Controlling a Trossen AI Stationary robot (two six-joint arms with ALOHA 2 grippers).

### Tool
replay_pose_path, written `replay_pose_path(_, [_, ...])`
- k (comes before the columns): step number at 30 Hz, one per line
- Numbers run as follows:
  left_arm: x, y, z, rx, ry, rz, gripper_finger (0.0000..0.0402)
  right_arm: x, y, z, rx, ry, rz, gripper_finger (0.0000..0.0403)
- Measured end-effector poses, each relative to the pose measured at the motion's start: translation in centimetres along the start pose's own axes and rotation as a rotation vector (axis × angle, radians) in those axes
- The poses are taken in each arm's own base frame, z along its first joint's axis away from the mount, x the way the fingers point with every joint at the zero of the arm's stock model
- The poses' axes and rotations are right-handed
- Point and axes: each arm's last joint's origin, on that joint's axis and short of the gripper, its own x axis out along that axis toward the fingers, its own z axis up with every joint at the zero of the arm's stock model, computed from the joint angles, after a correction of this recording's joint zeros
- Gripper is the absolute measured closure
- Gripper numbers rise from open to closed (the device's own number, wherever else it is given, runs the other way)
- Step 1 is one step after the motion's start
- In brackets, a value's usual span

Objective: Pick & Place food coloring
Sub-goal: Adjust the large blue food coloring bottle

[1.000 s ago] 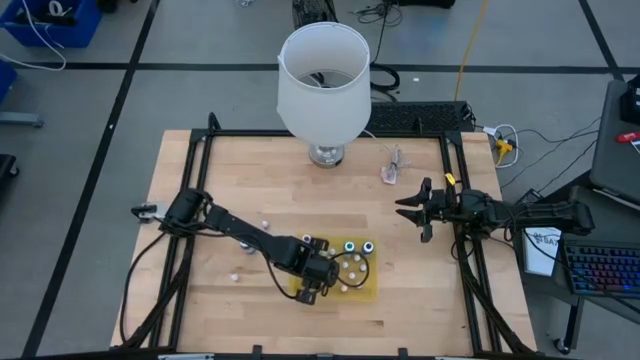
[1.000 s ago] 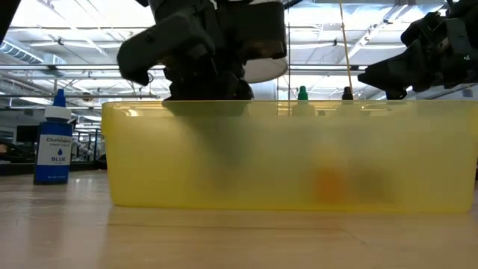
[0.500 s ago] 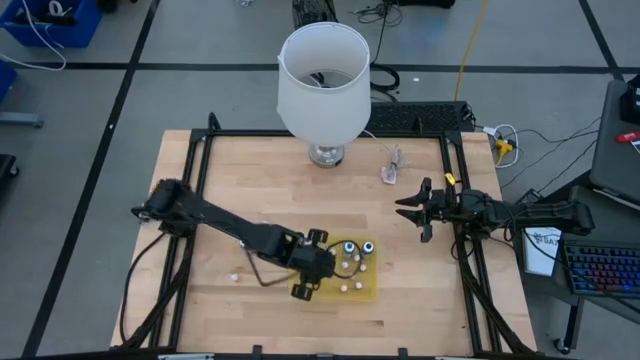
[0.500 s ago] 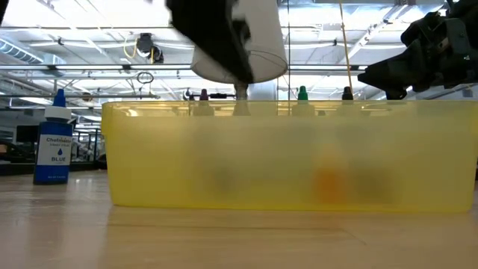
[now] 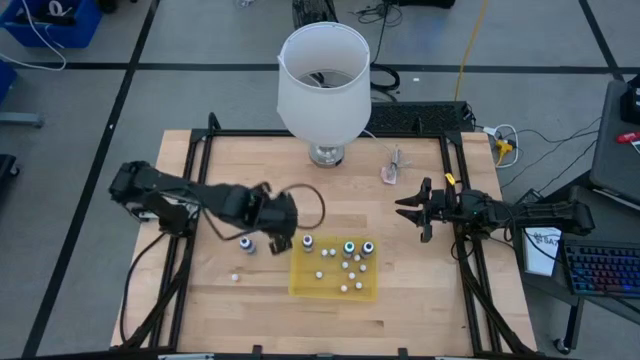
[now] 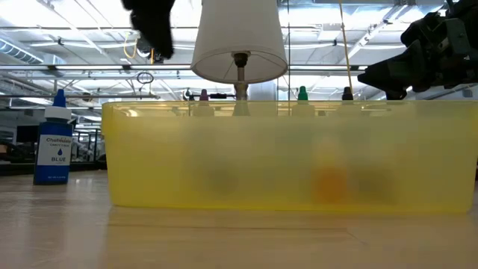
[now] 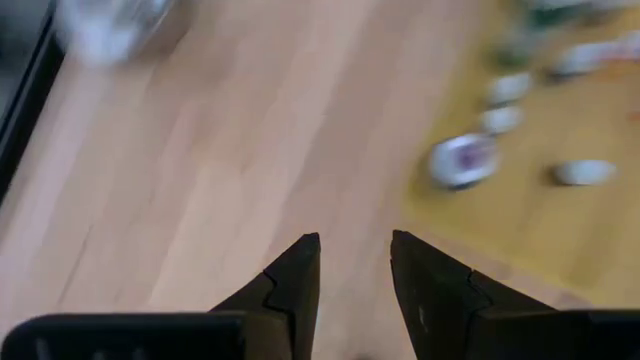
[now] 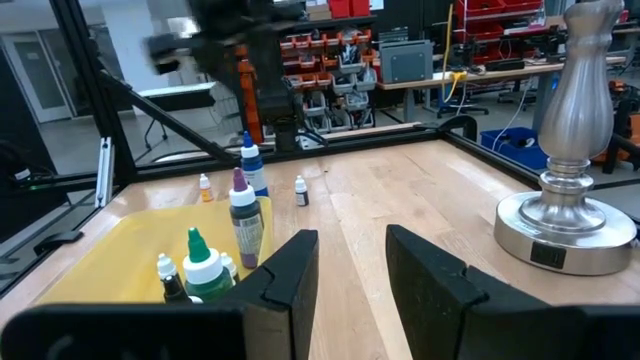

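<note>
The yellow tray (image 5: 300,285) sits on the wooden table (image 5: 200,290) at its near edge, a shallow translucent tub that fills the low view from side to side. Inside it stand several food coloring bottles (image 5: 349,249) with pale caps, three taller ones at the tray's far rim and a scatter of smaller caps across its floor; the right wrist view shows green and purple tops among them. Just outside the tray's far left corner stands another small bottle (image 5: 307,242), and a blue bottle (image 6: 54,138) stands apart on the bare wood to the left. The left gripper (image 5: 283,236) hovers above the table just left of the tray, close to these loose bottles; its fingers (image 7: 295,280) stand a narrow gap apart with nothing visibly between them, though the wrist picture is blurred. Farther right, well apart from the tray, the right gripper (image 5: 407,209) waits over bare wood, its fingers also slightly parted and empty. At the far side stands a lamp (image 5: 322,85) with a white shade
</note>
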Motion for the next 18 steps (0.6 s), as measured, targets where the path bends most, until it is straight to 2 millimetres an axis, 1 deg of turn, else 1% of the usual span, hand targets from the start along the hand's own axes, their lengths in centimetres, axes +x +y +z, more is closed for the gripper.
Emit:
replay_pose_path(2, [0.3, 1.3, -0.2, -0.102, 0.073, 0.056, 0.0266, 0.0, 0.0, 0.0, 0.0, 0.0, 0.0, 0.0291])
replay_pose_path(4, [0.9, 2.2, -0.3, -0.154, 0.13, 0.105, 0.0253, 0.0, 0.0, 0.0, 0.0, 0.001, 0.0, 0.0291])
replay_pose_path(6, [1.6, 2.8, 0.0, -0.199, 0.159, 0.125, 0.0236, 0.0, 0.0, 0.0, 0.0, 0.0, 0.0, 0.0291])
replay_pose_path(8, [2.5, 3.2, 0.3, -0.231, 0.199, 0.108, 0.0215, 0.0, 0.0, 0.0, 0.0, 0.0, 0.0, 0.0291])
replay_pose_path(14, [5.3, 3.8, 0.7, -0.25, 0.341, 0.099, 0.0155, 0.0, 0.0, 0.0, 0.0, 0.001, 0.0, 0.0291])
replay_pose_path(18, [7.1, 4.3, 0.6, -0.21, 0.428, 0.14, 0.0132, 0.0, 0.0, 0.0, 0.0, 0.001, 0.0, 0.0291])
